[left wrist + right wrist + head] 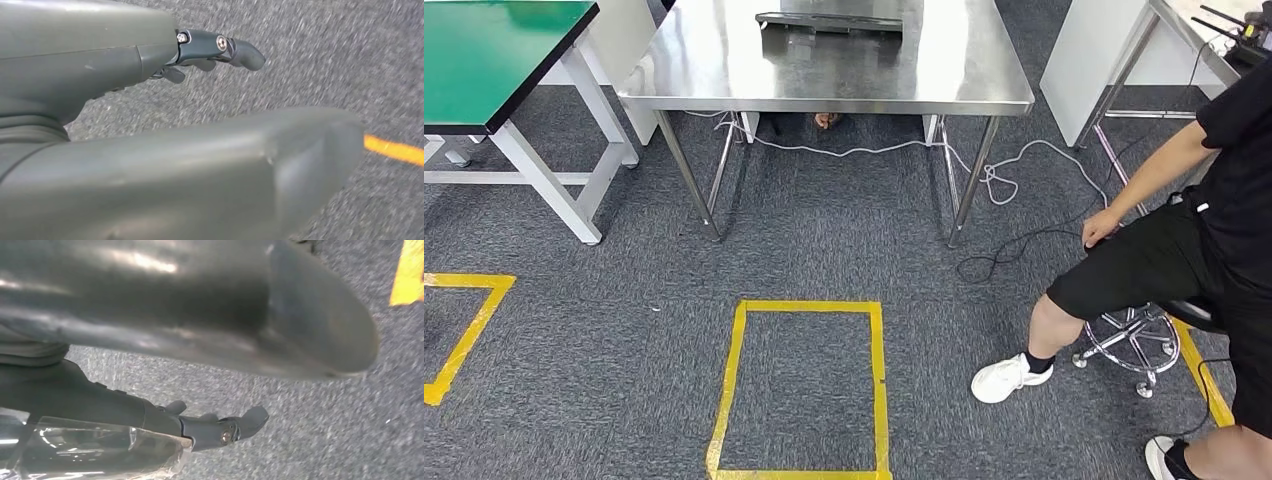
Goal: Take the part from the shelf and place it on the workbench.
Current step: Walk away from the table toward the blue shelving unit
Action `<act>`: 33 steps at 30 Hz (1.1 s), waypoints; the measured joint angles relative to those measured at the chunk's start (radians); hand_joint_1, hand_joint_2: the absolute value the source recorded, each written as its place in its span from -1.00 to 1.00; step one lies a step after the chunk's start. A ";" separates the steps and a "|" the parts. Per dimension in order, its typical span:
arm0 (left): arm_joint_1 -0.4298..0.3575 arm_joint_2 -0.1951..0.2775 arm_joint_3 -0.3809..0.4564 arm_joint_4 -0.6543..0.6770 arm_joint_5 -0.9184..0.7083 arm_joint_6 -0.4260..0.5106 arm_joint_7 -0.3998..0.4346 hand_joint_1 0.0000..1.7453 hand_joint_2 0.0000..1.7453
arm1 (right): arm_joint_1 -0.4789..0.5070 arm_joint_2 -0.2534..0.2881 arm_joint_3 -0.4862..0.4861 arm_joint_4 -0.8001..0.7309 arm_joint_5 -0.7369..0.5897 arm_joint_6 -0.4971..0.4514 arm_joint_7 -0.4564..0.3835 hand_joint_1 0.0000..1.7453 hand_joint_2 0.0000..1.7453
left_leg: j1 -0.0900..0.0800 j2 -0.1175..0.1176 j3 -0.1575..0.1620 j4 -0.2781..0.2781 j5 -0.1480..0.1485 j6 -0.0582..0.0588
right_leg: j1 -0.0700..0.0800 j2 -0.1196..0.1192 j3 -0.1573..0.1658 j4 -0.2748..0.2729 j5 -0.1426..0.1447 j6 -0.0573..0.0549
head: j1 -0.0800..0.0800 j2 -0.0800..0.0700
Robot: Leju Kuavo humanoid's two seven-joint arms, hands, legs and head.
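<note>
Clear crinkled plastic covers back of right hand (165,425); hand open, holds nothing. Arm hangs over grey carpet (824,260).

Left hand (150,115) holds nothing, fingers (235,50) loosely apart.

Stainless steel workbench (724,70) ahead, beyond yellow tape rectangle (802,390). Seated person in black (1184,260) close on right, white cable (894,148) under bench.

Risks: slick bag slipping from loose hold while walking; foot or arm brushing person or stool (1134,340); cable snag near bench legs.
</note>
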 joint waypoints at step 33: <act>0.008 0.025 -0.001 0.001 -0.028 0.004 0.043 -1.00 -1.00 | -0.005 0.022 0.026 0.019 0.059 0.057 0.077 -1.00 -1.00 | 0.003 -0.005 0.069 0.146 -0.156 -0.003 | 0.005 0.034 -0.072 0.008 0.073 0.010 | 0.006 0.000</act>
